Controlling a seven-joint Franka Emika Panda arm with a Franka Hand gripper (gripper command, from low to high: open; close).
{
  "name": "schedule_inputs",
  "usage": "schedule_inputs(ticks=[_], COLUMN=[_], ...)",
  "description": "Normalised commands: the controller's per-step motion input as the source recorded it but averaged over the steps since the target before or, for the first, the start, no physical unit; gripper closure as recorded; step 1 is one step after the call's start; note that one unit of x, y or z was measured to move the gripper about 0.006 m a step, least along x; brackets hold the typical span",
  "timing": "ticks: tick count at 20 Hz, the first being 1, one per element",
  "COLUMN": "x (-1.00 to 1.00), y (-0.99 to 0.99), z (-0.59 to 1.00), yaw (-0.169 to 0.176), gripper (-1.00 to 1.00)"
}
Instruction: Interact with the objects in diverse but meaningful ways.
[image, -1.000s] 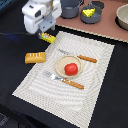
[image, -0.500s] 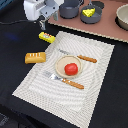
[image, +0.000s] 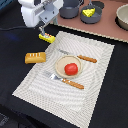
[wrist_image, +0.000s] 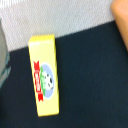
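Black tabletop (image: 15, 95) across most of the exterior view, with a brown counter strip (image: 107, 30) along the far edge; pale striped placemat (image: 97, 82) laid at a slant on the black surface; white arm housing and gripper (image: 44, 31) at the upper part of the exterior view's left, hanging over the mat's far corner, the jaws wide open and holding nothing; blue-grey two-handled pot (image: 95, 15) on the counter, holding the yellow cheese wedge (image: 88, 12); second dark pot (image: 70, 9) just beside it toward the exterior view's left; rim of a pale bowl (image: 123, 17) cut off at the exterior view's right edge; cream plate (image: 59, 66) near the mat's centre, carrying the red tomato (image: 71, 69); orange-handled knife (image: 84, 58) on the mat on the far side of the plate; orange-handled fork (image: 70, 82) on the near side; orange-brown bread loaf (image: 35, 57) on the black surface, touching or just off the mat's edge at the exterior view's left; yellow red-marked packet (image: 47, 37) lying flat just below the gripper at the mat's far corner; same packet (wrist_image: 44, 75) in the wrist view, flat on the black surface just beside the mat edge, red banner and round picture facing up.
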Motion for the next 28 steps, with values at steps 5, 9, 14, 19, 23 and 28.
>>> schedule_inputs(ticks=[5, 9, 14, 19, 23, 28], x=[0.52, 0.12, -0.02, -0.14, -0.32, -0.13], y=[-0.74, -0.8, -0.69, -0.38, -0.16, -0.03], z=[0.23, -0.04, -0.2, -0.26, -0.36, -0.09], yaw=[0.034, 0.082, 0.088, 0.09, 0.101, 0.124], gripper=[-1.0, -1.0, -1.0, -1.0, -1.0, -1.0])
